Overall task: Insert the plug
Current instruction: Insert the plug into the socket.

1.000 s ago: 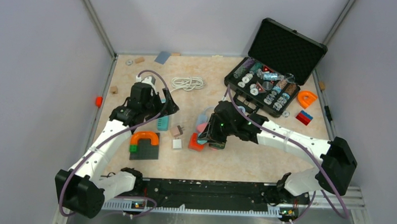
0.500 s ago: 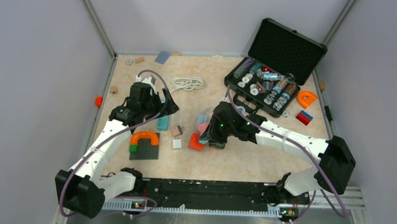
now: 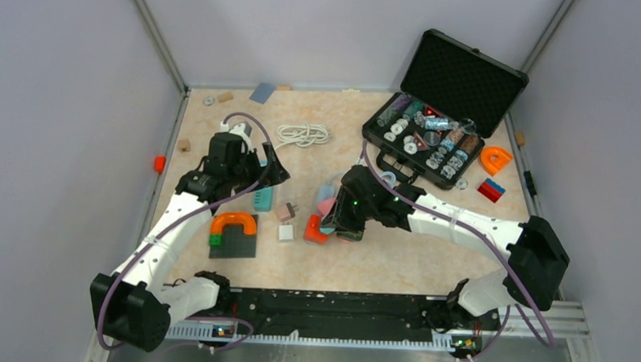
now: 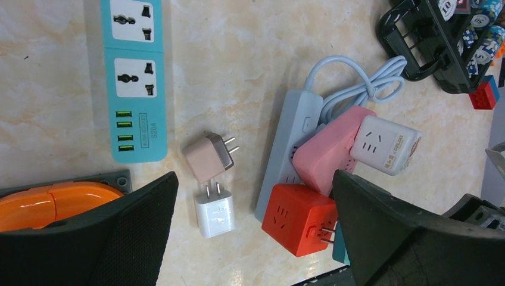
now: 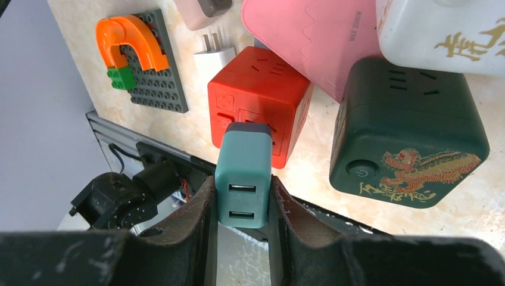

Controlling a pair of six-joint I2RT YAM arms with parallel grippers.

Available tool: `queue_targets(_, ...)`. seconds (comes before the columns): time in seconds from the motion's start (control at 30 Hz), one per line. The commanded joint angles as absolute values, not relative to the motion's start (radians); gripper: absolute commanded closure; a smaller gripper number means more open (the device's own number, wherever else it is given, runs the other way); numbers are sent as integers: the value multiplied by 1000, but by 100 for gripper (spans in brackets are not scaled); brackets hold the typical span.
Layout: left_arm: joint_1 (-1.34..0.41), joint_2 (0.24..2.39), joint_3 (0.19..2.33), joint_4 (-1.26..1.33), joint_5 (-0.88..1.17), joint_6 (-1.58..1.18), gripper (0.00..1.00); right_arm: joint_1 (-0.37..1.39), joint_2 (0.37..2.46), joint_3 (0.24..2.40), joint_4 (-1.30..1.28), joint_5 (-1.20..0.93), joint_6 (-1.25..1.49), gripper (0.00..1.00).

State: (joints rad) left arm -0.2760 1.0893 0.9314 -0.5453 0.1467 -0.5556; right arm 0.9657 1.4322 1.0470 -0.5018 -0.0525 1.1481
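Marble-look table (image 3: 379, 261), centre of the top view: right gripper (image 5: 241, 202) is clamped on the teal plug (image 5: 243, 173), pinching its sides at the USB end and leaving the prong end free. Long axis runs bottom-to-top in the right wrist view, with ports toward the camera and prongs against the red cube socket (image 5: 259, 101). Probably not fully seated. Left gripper (image 4: 255, 179) is spread wide, holding nothing.
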Motion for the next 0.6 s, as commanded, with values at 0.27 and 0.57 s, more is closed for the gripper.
queue_targets(0.27, -264, 1089, 936, -501, 188, -552, 1, 973, 1463, 1072, -489, -25, 1113, 100)
queue_targets(0.57, -261, 1087, 927, -496, 199, -550, 1, 974, 1476, 1097, -537, -5, 1120, 100)
